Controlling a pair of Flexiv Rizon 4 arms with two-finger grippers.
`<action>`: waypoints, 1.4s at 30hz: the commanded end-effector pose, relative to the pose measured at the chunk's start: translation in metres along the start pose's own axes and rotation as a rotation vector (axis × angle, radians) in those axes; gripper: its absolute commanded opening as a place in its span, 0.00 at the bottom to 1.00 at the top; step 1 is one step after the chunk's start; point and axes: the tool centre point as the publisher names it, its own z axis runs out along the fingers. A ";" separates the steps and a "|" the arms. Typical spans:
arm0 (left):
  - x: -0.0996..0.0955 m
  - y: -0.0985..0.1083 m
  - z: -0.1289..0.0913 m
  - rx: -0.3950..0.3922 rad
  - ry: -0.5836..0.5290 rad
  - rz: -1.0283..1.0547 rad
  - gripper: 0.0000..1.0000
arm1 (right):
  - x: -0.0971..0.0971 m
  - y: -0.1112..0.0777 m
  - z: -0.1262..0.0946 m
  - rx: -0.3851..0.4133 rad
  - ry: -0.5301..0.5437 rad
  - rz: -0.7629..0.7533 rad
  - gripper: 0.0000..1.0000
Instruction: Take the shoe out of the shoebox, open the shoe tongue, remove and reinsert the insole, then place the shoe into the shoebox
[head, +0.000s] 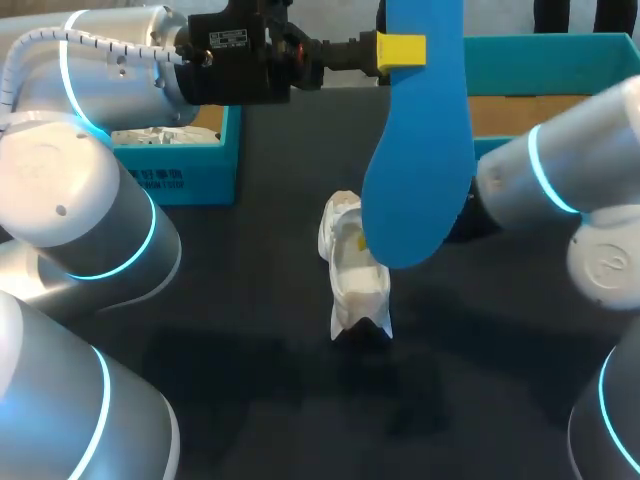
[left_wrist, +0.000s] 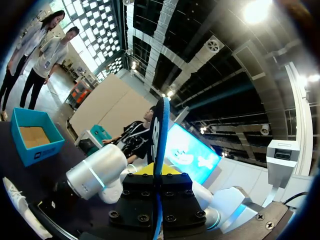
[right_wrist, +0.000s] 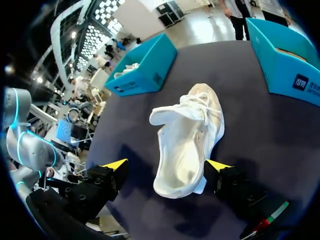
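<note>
On the dark table (head: 200, 380) in the head view, the white shoe (head: 355, 268) lies near the middle, well clear of both boxes. The left arm (head: 110, 75) comes in from the left, and its left gripper (head: 412, 48) is high over the table's far side, clamped on the upper end of the blue insole (head: 420, 160). The insole hangs down flat-on, its broad lower end covering part of the shoe. A teal shoebox (head: 185, 170) with white paper in it stands at the far left, and a second teal box (head: 540, 50) with a brown inside stands at the far right. The right arm (head: 555, 180) comes in from the right; its gripper is hidden behind the insole.

In the left wrist view, the insole (left_wrist: 160, 130) stands edge-on, pinched between the fingers of the left gripper (left_wrist: 157, 172). Below it are the right arm (left_wrist: 97, 172), a strip of the shoe (left_wrist: 17, 200) and the second teal box (left_wrist: 32, 140).

In the right wrist view, the right gripper (right_wrist: 167, 165) has its fingers wide apart. The shoe (right_wrist: 187, 130) lies on the table with its heel end between them, opening upward and tongue pulled back. One yellow fingertip (right_wrist: 117, 164) is clear of the shoe; the other is just beside it. Beyond the shoe stand the shoebox (right_wrist: 145, 70) and the second teal box (right_wrist: 285, 62).
</note>
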 end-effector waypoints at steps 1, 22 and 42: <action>0.000 0.001 0.000 0.004 0.002 0.001 0.00 | -0.004 0.000 -0.019 -0.003 0.161 -0.007 1.00; 0.000 0.001 0.000 0.004 0.002 0.001 0.00 | 0.011 0.043 -0.046 -0.060 0.490 0.057 1.00; 0.000 0.001 0.000 0.004 0.002 0.001 0.00 | -0.002 0.065 -0.078 0.002 0.634 0.229 1.00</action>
